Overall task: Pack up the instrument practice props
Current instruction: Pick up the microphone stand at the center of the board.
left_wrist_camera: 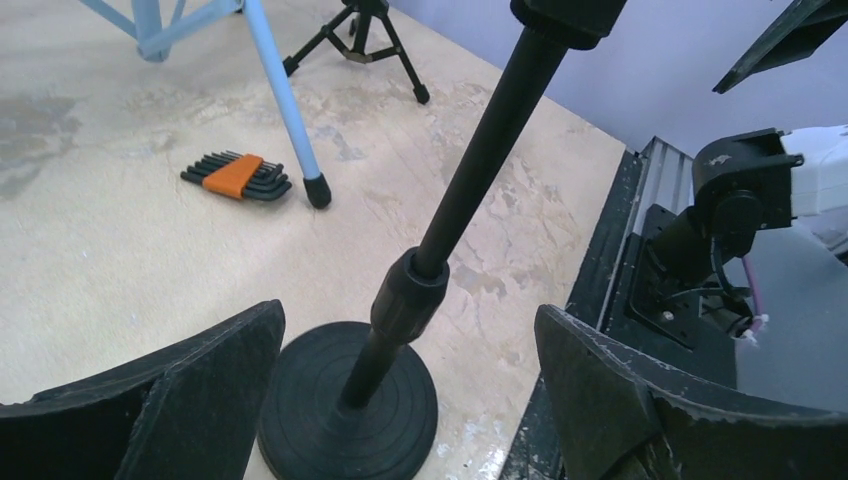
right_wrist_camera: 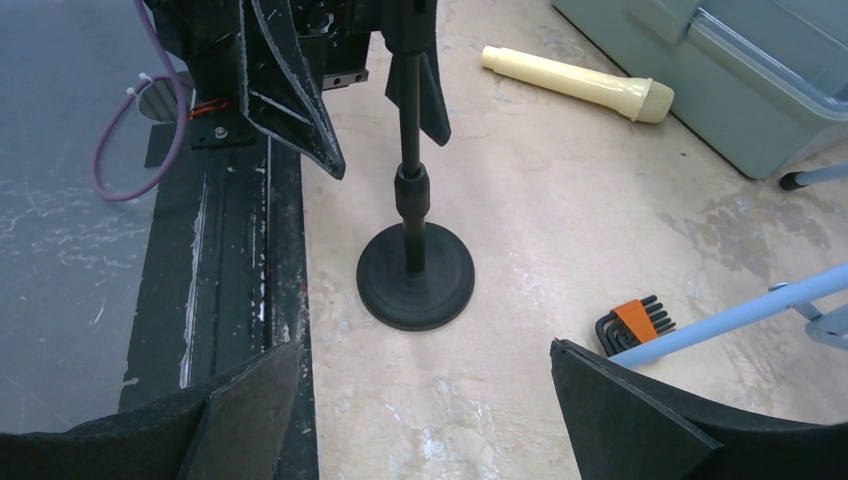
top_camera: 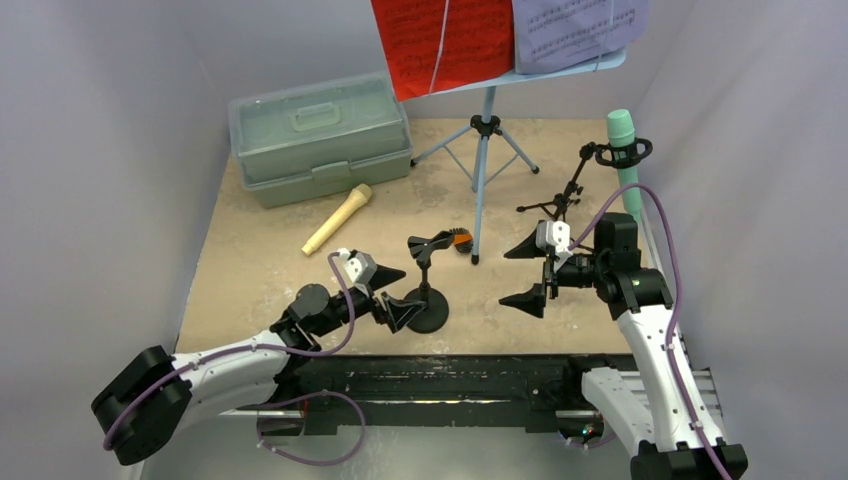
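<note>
The black round-base mic holder (top_camera: 428, 316) stands near the table's front edge. My left gripper (top_camera: 405, 288) is open, its jaws on either side of the holder's pole (left_wrist_camera: 470, 180) without touching it, well above the base (left_wrist_camera: 350, 400). My right gripper (top_camera: 503, 276) is open and empty to the right, facing that holder (right_wrist_camera: 415, 275). A tan microphone (top_camera: 338, 220) lies before the case. The teal microphone (top_camera: 625, 155) sits in the ring-top tripod holder (top_camera: 560, 205). The light-blue music rack (top_camera: 484, 160) carries a red sheet (top_camera: 440, 40) and a purple sheet (top_camera: 575, 30).
A pale green plastic case (top_camera: 320, 135) with a handle stands shut at the back left. An orange-and-black hex key set (top_camera: 460, 238) lies by the rack's front leg (left_wrist_camera: 285, 100). The black base rail (top_camera: 450, 385) runs along the near edge.
</note>
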Controlling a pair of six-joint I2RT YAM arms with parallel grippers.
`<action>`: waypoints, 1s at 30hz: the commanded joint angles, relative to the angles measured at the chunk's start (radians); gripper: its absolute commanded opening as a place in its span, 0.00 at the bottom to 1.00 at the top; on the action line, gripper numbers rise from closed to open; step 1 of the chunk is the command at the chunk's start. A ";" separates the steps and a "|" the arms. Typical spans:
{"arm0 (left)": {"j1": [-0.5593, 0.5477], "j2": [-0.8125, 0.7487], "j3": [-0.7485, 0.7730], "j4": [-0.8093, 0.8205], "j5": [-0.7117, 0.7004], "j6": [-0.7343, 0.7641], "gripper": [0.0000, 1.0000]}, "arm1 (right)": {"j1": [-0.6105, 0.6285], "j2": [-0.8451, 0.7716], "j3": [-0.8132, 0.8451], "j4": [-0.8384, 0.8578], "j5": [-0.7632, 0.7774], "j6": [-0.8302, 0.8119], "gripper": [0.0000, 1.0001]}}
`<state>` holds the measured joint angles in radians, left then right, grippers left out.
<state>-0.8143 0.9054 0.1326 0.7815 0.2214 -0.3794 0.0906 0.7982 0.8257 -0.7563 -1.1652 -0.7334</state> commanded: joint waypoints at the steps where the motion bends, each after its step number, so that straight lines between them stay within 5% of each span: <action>1: -0.005 0.064 0.011 0.163 -0.005 0.103 0.95 | -0.004 -0.004 0.004 -0.006 -0.008 -0.011 0.99; 8: -0.006 0.177 0.056 0.252 0.010 0.197 0.86 | -0.005 -0.004 0.004 -0.005 -0.008 -0.009 0.99; 30: -0.095 0.281 0.158 0.158 -0.098 0.339 0.72 | -0.004 -0.003 0.004 -0.006 -0.005 -0.009 0.99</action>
<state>-0.8875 1.1709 0.2512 0.9493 0.1734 -0.0910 0.0906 0.7982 0.8257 -0.7563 -1.1652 -0.7334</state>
